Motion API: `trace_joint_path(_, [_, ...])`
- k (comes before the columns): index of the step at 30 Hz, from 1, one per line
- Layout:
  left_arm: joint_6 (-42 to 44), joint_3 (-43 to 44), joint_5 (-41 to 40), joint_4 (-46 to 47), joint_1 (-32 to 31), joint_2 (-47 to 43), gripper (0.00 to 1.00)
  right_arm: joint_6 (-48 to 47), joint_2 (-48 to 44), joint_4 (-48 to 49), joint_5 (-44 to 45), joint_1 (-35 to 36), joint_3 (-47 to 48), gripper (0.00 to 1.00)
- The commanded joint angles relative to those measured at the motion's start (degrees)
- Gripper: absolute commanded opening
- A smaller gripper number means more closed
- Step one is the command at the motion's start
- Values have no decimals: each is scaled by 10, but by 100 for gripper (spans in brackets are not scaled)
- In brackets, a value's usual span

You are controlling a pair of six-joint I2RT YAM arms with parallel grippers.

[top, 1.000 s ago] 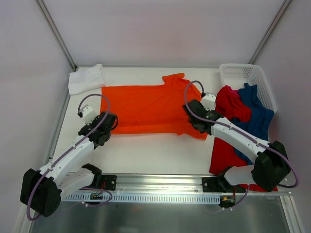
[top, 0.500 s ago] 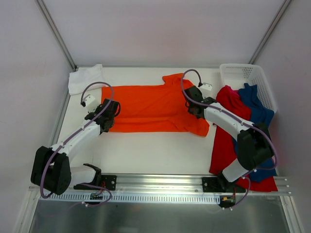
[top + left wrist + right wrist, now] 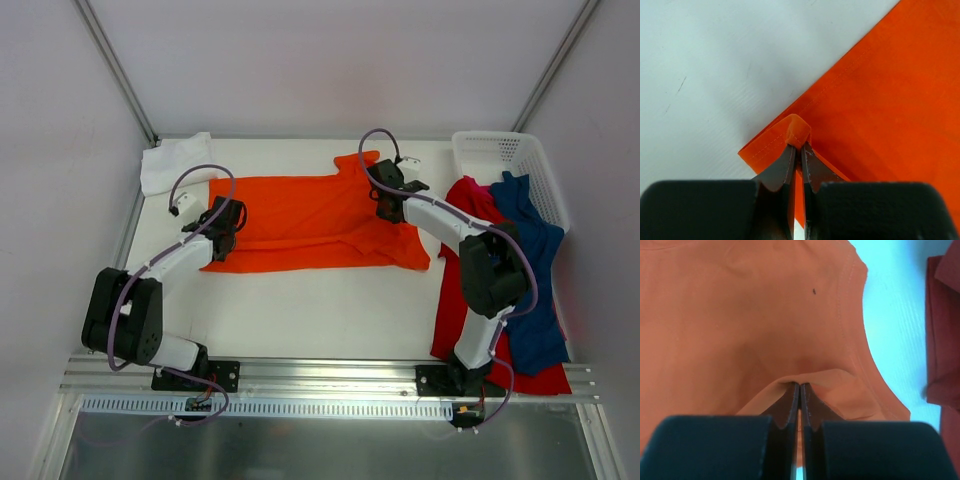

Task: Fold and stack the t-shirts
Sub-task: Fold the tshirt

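White t-shirt (image 3: 175,162) sits folded in the far-left corner of the table (image 3: 320,310). Left gripper (image 3: 799,147) is at the orange t-shirt's left end, jaws clamped on a small fold of hem at the corner. Orange t-shirt (image 3: 300,220) lies spread flat across mid-table, long axis left to right, with one sleeve sticking out on the far side. Right gripper (image 3: 800,386) is at its right end, jaws pinched on a raised fold of orange cloth beside a curved seam. Red t-shirt (image 3: 470,215) is rumpled just right of the orange one, running down to the near edge. Dark blue t-shirt (image 3: 530,250) overlaps the red. Its far end is at the white basket (image 3: 500,150) in the far-right corner.
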Motion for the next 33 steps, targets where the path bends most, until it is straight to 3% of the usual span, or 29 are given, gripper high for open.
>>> trace_joint_path(1, [7, 19, 5, 24, 16, 21, 0, -12, 25, 3, 0, -8, 39, 1])
trace_joint_path(5, [6, 26, 13, 33, 30, 54, 0, -13, 53, 3, 1, -14, 60, 1])
trace_joint_path(6, [5, 31, 12, 33, 31, 59, 0, -14, 58, 3, 1, -16, 64, 9])
trace_joint_path(7, [5, 34, 12, 33, 33, 66, 5, -14, 62, 3, 3, -17, 70, 26])
trace_joint_path(8, [7, 38, 13, 34, 39, 79, 17, -14, 68, 3, 5, -18, 72, 49])
trace_joint_path(9, [7, 43, 21, 39, 42, 84, 47, -12, 72, 3, 9, -21, 74, 92])
trace_joint_path(10, [8, 46, 27, 41, 44, 88, 61, -11, 73, 3, 12, -21, 76, 99])
trace_joint_path(13, [12, 60, 25, 43, 47, 100, 92, -10, 74, 3, 20, -23, 77, 99])
trace_joint_path(16, [24, 77, 23, 45, 51, 101, 99, -9, 63, -4, 29, -23, 76, 100])
trace_joint_path(25, [71, 60, 40, 44, 52, -20, 99, 4, -70, -12, 49, 1, 11, 99])
trace_joint_path(33, [94, -49, 104, 43, 51, -178, 97, 56, -139, 30, -46, 50, -83, 96])
